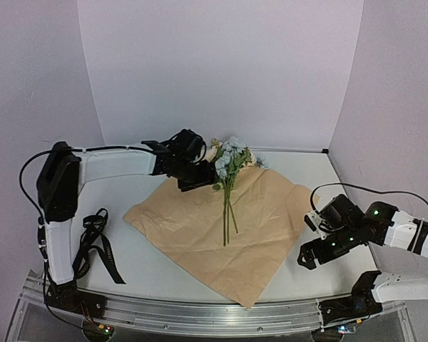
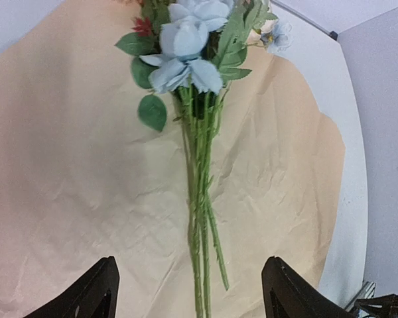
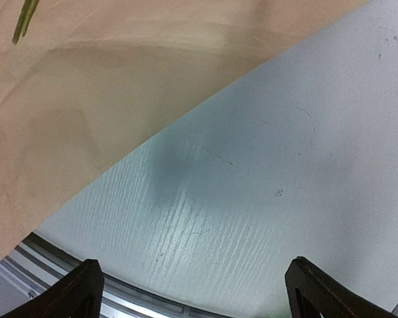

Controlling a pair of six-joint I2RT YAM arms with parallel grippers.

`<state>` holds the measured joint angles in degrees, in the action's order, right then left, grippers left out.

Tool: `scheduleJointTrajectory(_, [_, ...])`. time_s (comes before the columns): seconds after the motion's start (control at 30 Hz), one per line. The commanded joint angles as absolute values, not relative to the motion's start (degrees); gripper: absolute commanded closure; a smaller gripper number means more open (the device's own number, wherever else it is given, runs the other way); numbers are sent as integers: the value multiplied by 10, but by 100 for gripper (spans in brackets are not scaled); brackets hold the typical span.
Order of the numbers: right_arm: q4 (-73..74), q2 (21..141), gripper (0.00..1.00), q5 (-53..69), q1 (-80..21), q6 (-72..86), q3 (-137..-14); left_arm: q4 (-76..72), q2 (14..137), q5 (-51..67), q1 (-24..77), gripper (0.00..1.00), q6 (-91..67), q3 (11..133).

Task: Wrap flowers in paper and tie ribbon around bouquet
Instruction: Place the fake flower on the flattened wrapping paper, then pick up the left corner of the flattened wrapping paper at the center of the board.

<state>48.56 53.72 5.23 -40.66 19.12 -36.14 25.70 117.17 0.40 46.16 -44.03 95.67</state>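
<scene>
We see the flowers [image 1: 228, 167] on the paper [image 1: 192, 228], stems running 12 to 6 o'clock. Our left gripper [image 1: 200, 173], spread and empty, sits nearest, at the blossoms' 9 o'clock; our right gripper [image 1: 308, 241], also spread, at 4 o'clock.

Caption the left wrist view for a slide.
Open left gripper framing the stems of the flowers, which lie on the tan paper.

A pale grey-white bench [image 1: 150, 263] is sitting inside a small booth. A plain back wall [image 1: 221, 71] is standing behind the bench, while a left wall [image 1: 28, 71] and a right wall [image 1: 399, 71] are closing in on its sides. A ribbed metal rail [image 1: 200, 313] is running along the bench's near edge. Soft, even light is falling on the bench top, casting only faint shadows.
</scene>
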Motion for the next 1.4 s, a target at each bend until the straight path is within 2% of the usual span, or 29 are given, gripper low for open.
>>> scheduleJointTrajectory(0.0, [448, 519, 2, 63, -427, 85, -348, 228, 1020, -16, 440, 23, -467, 781])
scheduleJointTrajectory(0.17, [447, 515, 2, 58, -449, 48, -338, 228, 864, -28, 427, 24, -526, 581])
scheduleJointTrajectory(0.43, [403, 508, 2, 49, -489, -18, -313, 186, 716, -14, 418, 25, -582, 399])
scheduleJointTrajectory(0.57, [402, 515, 2, 47, -499, -35, -318, 166, 701, -17, 417, 28, -592, 362])
scheduleJointTrajectory(0.83, [409, 524, 2, 46, -517, -54, -331, 56, 701, -12, 385, 45, -603, 285])
scheduleJointTrajectory(1.1, [423, 528, 2, 45, -533, -83, -342, -60, 740, 20, 361, 51, -599, 243])
scheduleJointTrajectory(1.37, [426, 546, 2, 42, -557, -117, -361, -86, 788, 20, 353, 67, -602, 242])
